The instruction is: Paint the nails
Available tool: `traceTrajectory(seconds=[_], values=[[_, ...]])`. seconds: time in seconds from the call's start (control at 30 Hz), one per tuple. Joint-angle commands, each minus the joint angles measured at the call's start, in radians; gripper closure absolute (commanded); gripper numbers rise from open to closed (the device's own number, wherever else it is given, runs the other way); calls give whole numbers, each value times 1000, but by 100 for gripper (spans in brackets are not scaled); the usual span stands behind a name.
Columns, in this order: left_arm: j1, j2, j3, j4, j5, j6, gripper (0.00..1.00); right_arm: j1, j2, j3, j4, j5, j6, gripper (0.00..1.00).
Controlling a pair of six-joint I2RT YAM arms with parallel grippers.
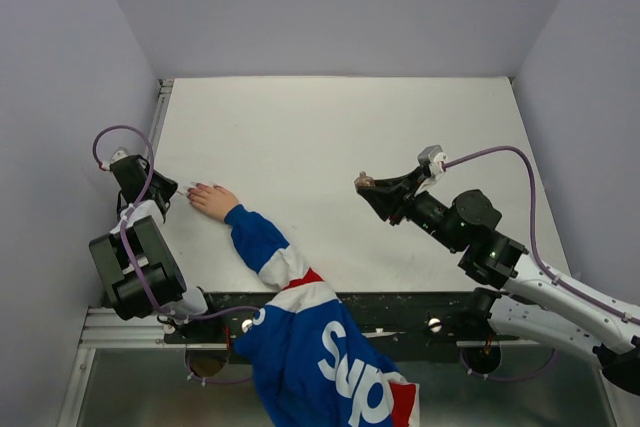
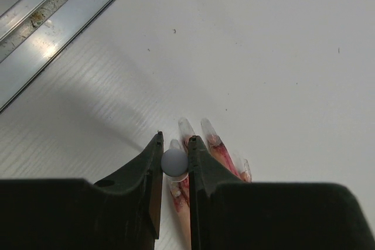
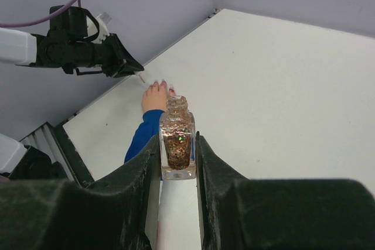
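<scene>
Now the left pincer [image 2: 176, 142] is closed tight on a pale round brush cap [image 2: 174, 161], right over the nails [image 2: 186, 127] of the hand [image 1: 213, 201] lying flat on the left side. Some nails look red, but I think more are left to do. The right pincer [image 3: 177, 139] grips an open glitter bottle [image 3: 177, 147]. The worktop [image 1: 330, 137] is white and the walls [image 1: 330, 7] are plain grey.

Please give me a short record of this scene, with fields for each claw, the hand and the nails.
left claw: shut on brush cap, over the nails
right claw: shut on open glitter bottle, upright
hand: flat on the table, fingers toward left claw
nails: long, pinkish-red smears
sleeve: blue, white, red
</scene>
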Motion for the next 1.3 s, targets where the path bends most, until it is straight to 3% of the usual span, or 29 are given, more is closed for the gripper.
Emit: traceTrajectory(seconds=[0.0, 0.53, 1.27], values=[[5, 10, 7, 68, -42, 3, 100, 0, 10, -3, 40, 5, -15, 99], [-58, -31, -37, 88, -117, 8, 100, 0, 10, -9, 54, -4, -7, 99], [-142, 15, 33, -50, -198, -16, 100, 2, -84, -37, 31, 17, -4, 99]])
